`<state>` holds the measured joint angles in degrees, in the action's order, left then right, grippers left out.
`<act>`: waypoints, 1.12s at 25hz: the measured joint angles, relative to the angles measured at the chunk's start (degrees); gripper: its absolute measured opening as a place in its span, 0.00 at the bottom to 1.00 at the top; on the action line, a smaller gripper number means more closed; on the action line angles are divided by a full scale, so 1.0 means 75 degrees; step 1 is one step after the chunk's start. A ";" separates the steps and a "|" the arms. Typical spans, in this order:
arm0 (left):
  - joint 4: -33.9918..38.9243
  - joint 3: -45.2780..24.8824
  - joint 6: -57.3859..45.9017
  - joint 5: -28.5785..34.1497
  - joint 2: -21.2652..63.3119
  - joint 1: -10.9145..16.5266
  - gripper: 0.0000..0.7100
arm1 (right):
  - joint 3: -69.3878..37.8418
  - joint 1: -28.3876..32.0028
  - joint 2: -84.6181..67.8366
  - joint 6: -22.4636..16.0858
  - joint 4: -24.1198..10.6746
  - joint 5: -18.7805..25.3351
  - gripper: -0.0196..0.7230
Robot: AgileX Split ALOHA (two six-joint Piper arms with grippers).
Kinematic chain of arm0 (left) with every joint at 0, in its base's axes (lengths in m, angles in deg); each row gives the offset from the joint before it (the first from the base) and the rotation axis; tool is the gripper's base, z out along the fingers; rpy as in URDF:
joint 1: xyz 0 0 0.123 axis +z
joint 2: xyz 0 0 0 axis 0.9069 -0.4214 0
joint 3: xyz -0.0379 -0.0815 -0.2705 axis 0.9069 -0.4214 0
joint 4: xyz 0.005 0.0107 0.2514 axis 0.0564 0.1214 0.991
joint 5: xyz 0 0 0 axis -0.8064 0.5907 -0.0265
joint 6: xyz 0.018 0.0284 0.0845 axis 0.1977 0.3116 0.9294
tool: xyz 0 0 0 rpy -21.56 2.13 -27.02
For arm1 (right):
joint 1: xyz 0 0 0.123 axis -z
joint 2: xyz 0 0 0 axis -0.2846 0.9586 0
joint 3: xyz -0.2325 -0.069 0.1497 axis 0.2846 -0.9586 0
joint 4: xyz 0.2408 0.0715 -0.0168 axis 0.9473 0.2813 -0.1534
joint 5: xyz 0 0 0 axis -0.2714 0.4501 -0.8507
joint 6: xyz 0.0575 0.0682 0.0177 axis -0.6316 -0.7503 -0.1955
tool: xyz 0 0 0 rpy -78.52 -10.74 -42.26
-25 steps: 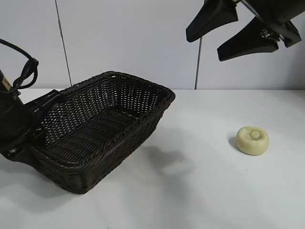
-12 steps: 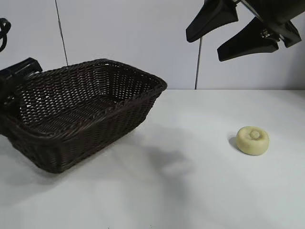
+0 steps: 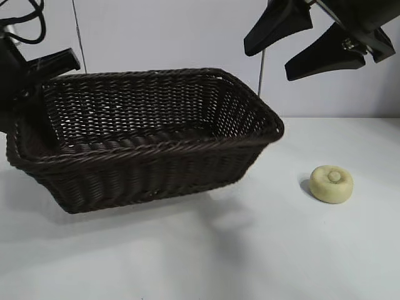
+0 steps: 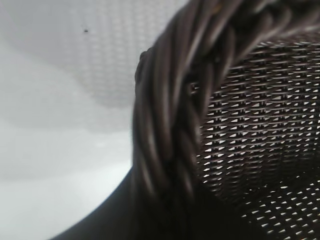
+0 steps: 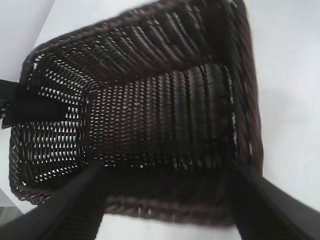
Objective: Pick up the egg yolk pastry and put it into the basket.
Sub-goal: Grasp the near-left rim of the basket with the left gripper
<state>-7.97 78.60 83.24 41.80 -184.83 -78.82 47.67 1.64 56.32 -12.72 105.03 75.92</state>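
The dark brown woven basket (image 3: 156, 142) fills the left and middle of the exterior view, tilted, with its long side toward the camera. My left gripper (image 3: 36, 81) is shut on the basket's left rim, and the braided rim (image 4: 170, 125) fills the left wrist view. The egg yolk pastry (image 3: 331, 183), pale yellow with a small knob, lies on the white table to the right of the basket, touched by nothing. My right gripper (image 3: 269, 60) hangs open high above the basket. The right wrist view looks down into the empty basket (image 5: 246, 100) between its fingers (image 5: 75, 205).
The white table (image 3: 262, 250) stretches in front of and to the right of the basket. A pale wall with a vertical seam (image 3: 81, 44) stands behind. The left arm's cable (image 3: 31, 28) loops at the upper left.
The left gripper has raised and swung the basket, so its far end has moved right toward the pastry. Right gripper and pastry have stayed put.
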 joint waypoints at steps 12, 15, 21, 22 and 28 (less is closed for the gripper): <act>-0.0222 0.0318 0.0418 0.0092 -0.0436 0.0009 0.14 | 0.0000 0.0000 0.0000 0.0000 0.0000 0.0002 0.69; -0.0410 0.0340 0.0651 0.0008 -0.0664 0.0009 0.14 | 0.0000 0.0000 0.0000 0.0000 0.0000 0.0002 0.69; -0.0460 0.0374 0.0774 -0.0163 -0.1140 0.0009 0.14 | 0.0000 0.0000 0.0000 0.0000 -0.0040 0.0002 0.69; -0.0466 0.0374 0.0774 -0.0205 -0.1205 0.0009 0.14 | 0.0000 0.0000 0.0000 0.0000 -0.0057 0.0002 0.69; -0.0678 0.0374 0.0767 -0.0319 -0.1442 0.0009 0.14 | 0.0000 0.0000 0.0000 0.0000 -0.0090 0.0008 0.69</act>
<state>-13.05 81.41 88.99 39.40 -195.64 -78.75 47.67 1.64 56.32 -12.72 104.36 75.99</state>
